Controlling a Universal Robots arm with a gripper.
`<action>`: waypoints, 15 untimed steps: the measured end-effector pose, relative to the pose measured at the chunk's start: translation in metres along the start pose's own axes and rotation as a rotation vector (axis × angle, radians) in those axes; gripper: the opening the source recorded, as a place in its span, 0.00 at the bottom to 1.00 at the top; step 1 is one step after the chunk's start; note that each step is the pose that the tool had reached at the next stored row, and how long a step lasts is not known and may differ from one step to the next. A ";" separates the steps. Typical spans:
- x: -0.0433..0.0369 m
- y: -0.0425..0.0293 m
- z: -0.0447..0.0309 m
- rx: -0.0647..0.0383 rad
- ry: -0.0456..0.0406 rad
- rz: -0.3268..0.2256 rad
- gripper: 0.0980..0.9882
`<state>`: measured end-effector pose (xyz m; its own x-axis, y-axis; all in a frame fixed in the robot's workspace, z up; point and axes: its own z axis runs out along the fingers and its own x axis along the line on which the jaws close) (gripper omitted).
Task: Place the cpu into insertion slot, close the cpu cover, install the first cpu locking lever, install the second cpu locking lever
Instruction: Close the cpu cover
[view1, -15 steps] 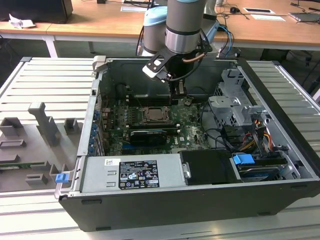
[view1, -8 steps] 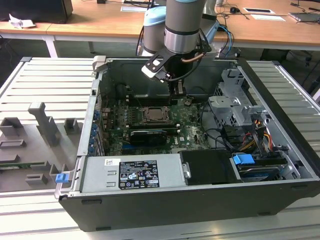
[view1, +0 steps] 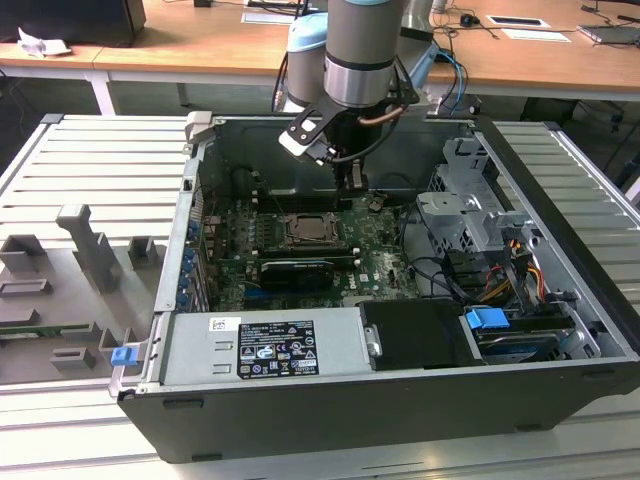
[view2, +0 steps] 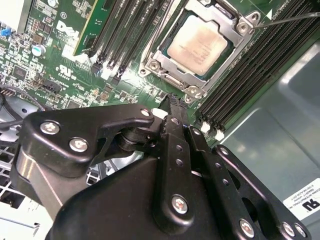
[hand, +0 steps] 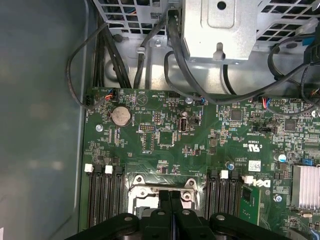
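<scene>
The cpu, a pale silvery square, lies flat in the insertion slot on the green motherboard. The cpu cover, a grey metal frame, lies down around it. A thin metal lever rod runs out from the slot's corner over the memory slots. My gripper is shut with nothing between its fingers, its tip just beside the slot's corner screw. In the exterior view the gripper hangs inside the case a little behind the cpu. In the first wrist view the gripper sits over the slot's edge.
Long black memory slots flank the socket on both sides. A metal drive cage with cables stands at the exterior view's right. A grey power supply fills the near side. The case walls enclose the board.
</scene>
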<state>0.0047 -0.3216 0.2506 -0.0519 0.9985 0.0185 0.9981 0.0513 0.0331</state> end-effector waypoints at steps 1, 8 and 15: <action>0.0001 -0.0016 0.0000 0.000 -0.0001 0.000 0.01; 0.0004 -0.0077 0.0000 0.000 0.0000 0.000 0.01; 0.0010 -0.0196 0.0002 0.000 0.0000 0.000 0.01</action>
<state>-0.0149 -0.3216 0.2497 -0.0519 0.9985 0.0186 0.9981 0.0513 0.0331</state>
